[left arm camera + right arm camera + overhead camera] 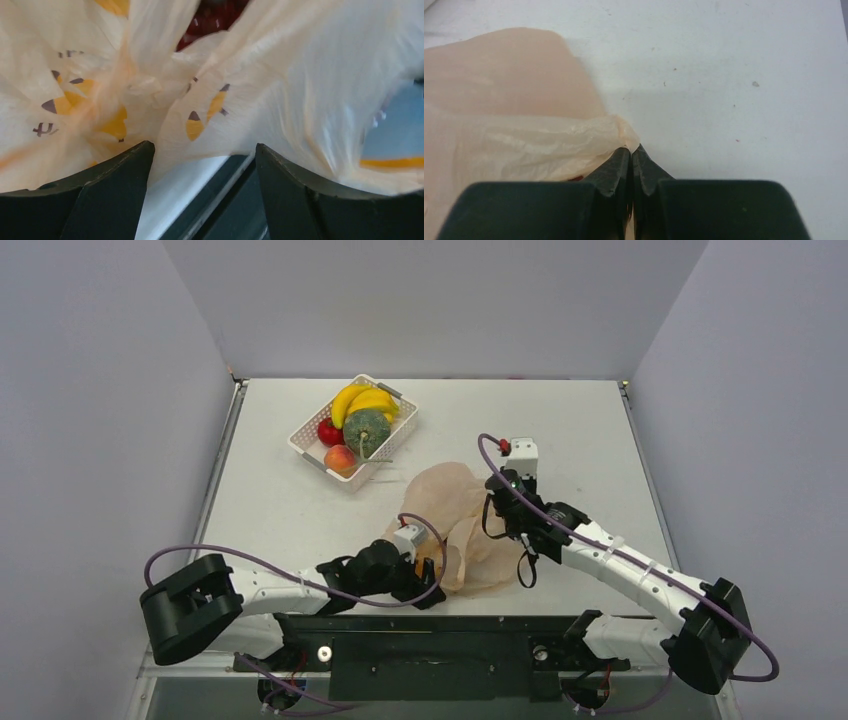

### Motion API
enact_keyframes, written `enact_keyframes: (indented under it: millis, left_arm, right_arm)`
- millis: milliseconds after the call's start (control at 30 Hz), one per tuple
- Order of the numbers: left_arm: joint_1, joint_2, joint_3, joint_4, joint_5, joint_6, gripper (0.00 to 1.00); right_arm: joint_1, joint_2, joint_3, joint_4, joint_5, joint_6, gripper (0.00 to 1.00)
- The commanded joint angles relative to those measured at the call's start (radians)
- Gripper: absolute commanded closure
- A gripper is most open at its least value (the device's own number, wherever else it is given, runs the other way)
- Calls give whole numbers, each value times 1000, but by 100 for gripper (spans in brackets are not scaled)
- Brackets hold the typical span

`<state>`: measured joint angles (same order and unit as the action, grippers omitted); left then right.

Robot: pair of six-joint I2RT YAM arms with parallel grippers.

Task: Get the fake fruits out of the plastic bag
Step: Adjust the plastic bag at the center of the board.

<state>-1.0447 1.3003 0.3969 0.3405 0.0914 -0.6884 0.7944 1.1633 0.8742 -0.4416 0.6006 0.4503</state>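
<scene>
The right gripper (631,149) has its jaws fully closed, pinching the edge of the thin, crinkly, translucent pale-orange plastic bag (455,510). The left gripper (204,145) has its jaws wide apart, with printed bag film bunched just ahead of and between them. The bag lies crumpled on the white desk (600,440) near the middle of its near edge. A dark red glossy shape (212,20) shows in its opening. Toward the far left corner, a white latticed plastic basket (318,466) holds yellow bananas (362,400), a dark green stemmed melon (367,430), a red apple-like ball (328,430) and an orange-pink peach (340,457).
</scene>
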Motion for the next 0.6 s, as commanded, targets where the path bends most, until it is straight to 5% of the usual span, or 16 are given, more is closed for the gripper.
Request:
enact_keyframes:
  millis: [0,100,233,300,433,567]
  left_arm:
    - [-90,-37,-31,48,56,-34,29]
    - [-134,-80,7,-9,89,-28,28]
    - [-110,-147,102,-100,128,-14,17]
    - [-71,-158,152,-123,166,-10,12]
    - [16,-152,196,-119,254,-7,8]
    - [78,-134,200,-96,313,-9,7]
  right_arm:
    - [-71,-38,-43,44,-34,35,100]
    - [-70,-46,-9,-79,-89,46,96]
    - [13,-79,82,-330,-63,119,43]
    - [61,-107,126,-449,-42,212,32]
    - [145,-220,134,-498,-96,441,18]
    - [231,-273,89,-475,-96,612,16]
